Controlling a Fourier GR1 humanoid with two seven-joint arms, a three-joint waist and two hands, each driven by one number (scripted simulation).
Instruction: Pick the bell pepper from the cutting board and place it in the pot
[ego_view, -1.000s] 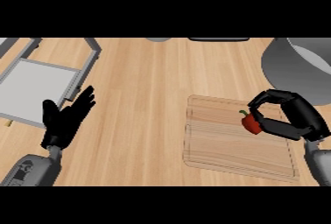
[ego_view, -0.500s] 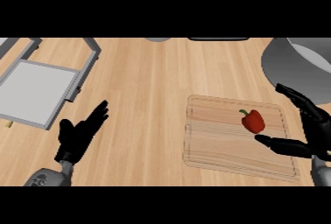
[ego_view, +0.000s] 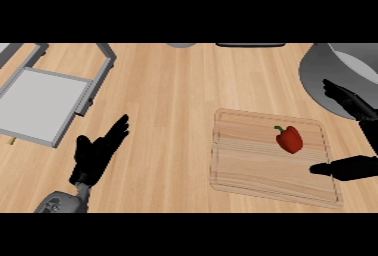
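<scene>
Bell pepper (ego_view: 289, 139) on cutting board (ego_view: 251, 165), beside open right hand (ego_view: 353, 167)

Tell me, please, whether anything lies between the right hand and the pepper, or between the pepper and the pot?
Nothing visible does. The pepper lies alone on the board, with the open right hand spread around its right side, apart from it. The pot sits beyond the board's far right corner, with only bare board and counter between.
</scene>
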